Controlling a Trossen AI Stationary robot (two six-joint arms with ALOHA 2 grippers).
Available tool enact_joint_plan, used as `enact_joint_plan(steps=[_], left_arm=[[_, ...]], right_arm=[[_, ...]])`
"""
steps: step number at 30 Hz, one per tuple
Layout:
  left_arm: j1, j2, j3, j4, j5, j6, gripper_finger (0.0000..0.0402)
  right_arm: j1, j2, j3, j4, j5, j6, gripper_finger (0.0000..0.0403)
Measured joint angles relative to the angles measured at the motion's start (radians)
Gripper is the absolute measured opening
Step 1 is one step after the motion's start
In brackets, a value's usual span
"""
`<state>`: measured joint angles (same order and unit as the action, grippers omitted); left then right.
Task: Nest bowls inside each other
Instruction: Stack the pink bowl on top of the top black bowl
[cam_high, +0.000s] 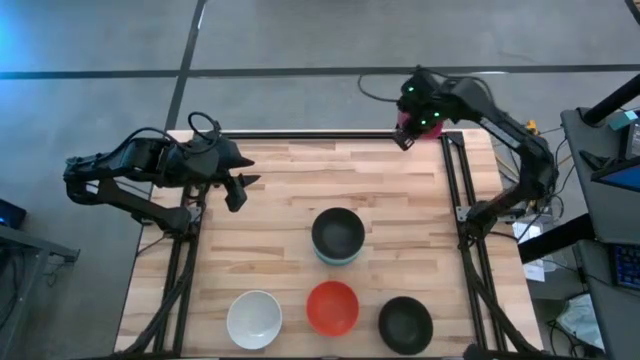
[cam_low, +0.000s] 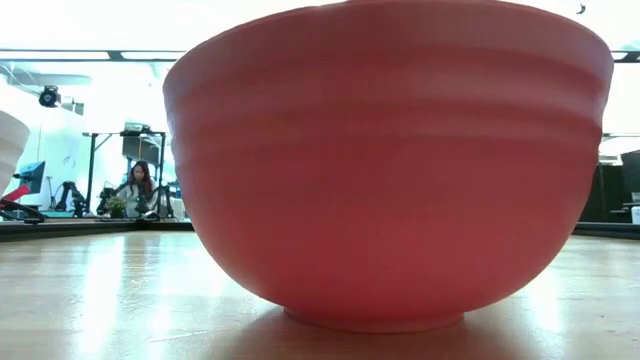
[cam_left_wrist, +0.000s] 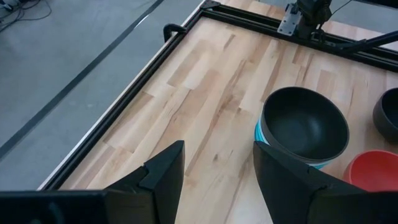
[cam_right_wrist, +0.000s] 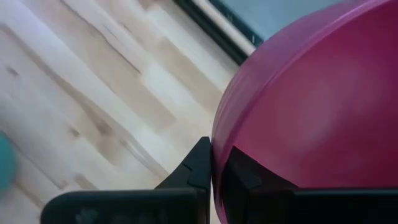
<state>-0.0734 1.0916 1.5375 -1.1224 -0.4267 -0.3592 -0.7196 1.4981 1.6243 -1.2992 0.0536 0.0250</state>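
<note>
One glossy magenta bowl (cam_right_wrist: 311, 112), apparently pinched by jaws

From above we see the worktop (cam_high: 300, 200) evenly lit, with soft short shadows under the bowls and a blue glow at the picture's ten o'clock corner. At table height the room behind is blown out white, and the red bowl (cam_low: 390, 160) fills the frame, soft and hazy, with pale glare on the wood at eight o'clock. In the right wrist view the magenta bowl (cam_right_wrist: 311, 112) is blurred from closeness. The left wrist view is sharp and evenly lit.
</note>
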Motion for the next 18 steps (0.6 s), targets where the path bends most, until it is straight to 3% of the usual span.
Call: enact_joint_plan(steps=[8,18], left_arm=[[0.000,0.000,0.000,0.000,0.000,0.004,0.0176],[0.000,0.000,0.000,0.000,0.000,0.004,0.0176]], right_arm=[[0.146,-0.105,0.104,-0.014,-0.008,-0.050,0.0013],[0.555,-0.104,0.217,0.000,-0.008,-0.269,0.0013]])
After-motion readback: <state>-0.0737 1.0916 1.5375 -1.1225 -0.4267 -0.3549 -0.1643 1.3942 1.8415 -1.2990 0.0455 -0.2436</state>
